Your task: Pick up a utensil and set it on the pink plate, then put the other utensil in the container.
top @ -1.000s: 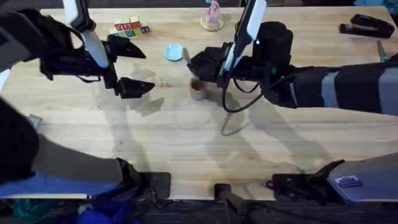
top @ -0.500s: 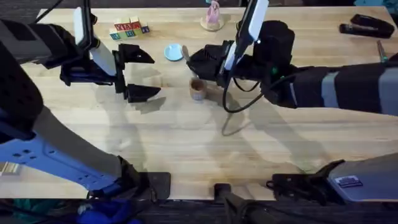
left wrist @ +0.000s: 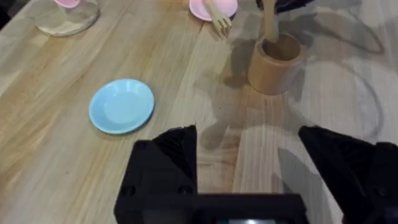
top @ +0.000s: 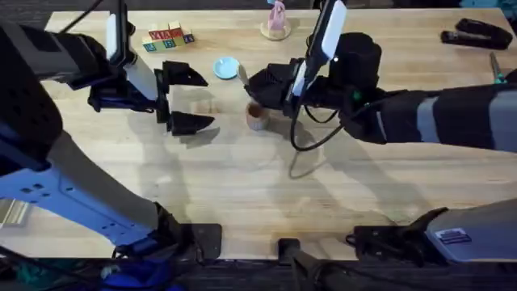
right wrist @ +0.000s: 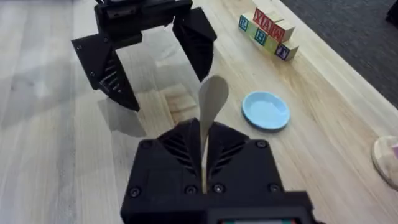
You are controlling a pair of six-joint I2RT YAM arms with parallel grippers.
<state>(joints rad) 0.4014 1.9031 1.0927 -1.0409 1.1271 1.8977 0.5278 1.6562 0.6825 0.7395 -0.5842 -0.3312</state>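
pale wood grain runs across the tabletop, with both arms reaching toward its far half.

the right hand sits near the centre, pinching the slim handle of the wooden spoon between its black fingers. in the right wrist view the spoon stands up from the pressed-together fingers, oval bowl at the far end. in the left wrist view the spoon's handle stands just over the darker opening of the wooden cup; whether it touches the cup i cannot tell.

the cup stands upright, at about 5 o'clock from the light blue plate and apart from it. the right hand hangs directly above the cup.

the pink plate lies beyond the cup in the left wrist view, cut off by the frame edge. the wooden fork lies on it, its tined end sticking out past the rim toward the cup.

the left hand is at about 9 o'clock from the cup, well apart from it, its two black fingers spread wide with nothing between them. it hovers above bare tabletop.

lettered toy blocks sit at about 10 o'clock from the blue plate. a small pink figure on a round wooden base stands at the far edge.
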